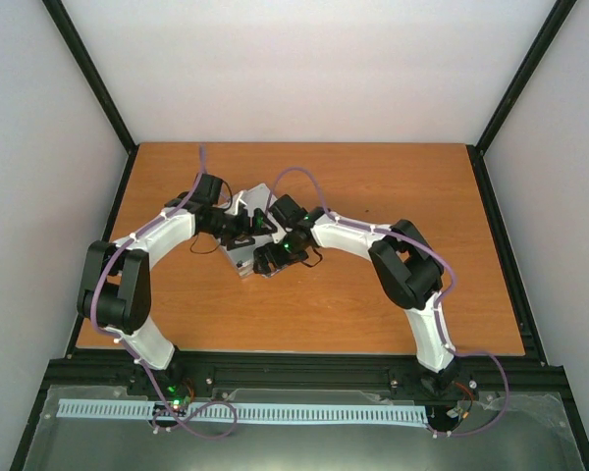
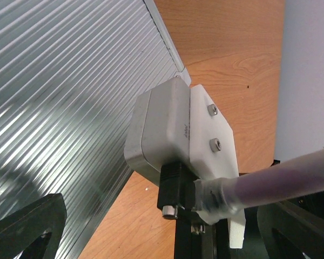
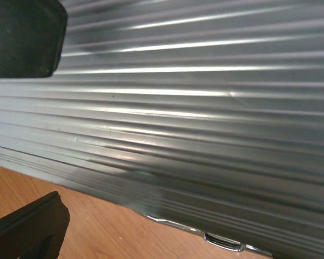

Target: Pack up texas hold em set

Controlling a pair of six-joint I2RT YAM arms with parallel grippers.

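Ribbed aluminium catches the light in the middle of the wooden table [image 1: 373, 304]: the silver case [image 1: 238, 257] of the texas hold em set lies there, a little left of centre, with both arms bent in over it from either side.

The left gripper [image 1: 243, 234] sits over the middle of the case and the right gripper [image 1: 267, 257] at its near right side, the two very close to one another.

From the left wrist, the case's grooved wall [image 2: 54, 108] fills the left half of the view and slants away to a corner over the wood. The left gripper [image 2: 162, 218] has its dark fingers [image 2: 27, 226] spread to the two bottom corners, with nothing pinched between them. Just ahead of them hangs a grey and white box [image 2: 173, 135] on the other arm, with a thick purple cable [image 2: 281, 183] running out to the right.

From the right wrist, the case [image 3: 205, 135] is a wall of silver ribs resting on the table, with a small chrome latch [image 3: 222, 243] at its lower edge. The right gripper [image 3: 51, 132] stands wide apart, one black finger [image 3: 21, 38] at the top and one at the bottom, just beside the ribbed side. I cannot tell whether either finger touches the metal.
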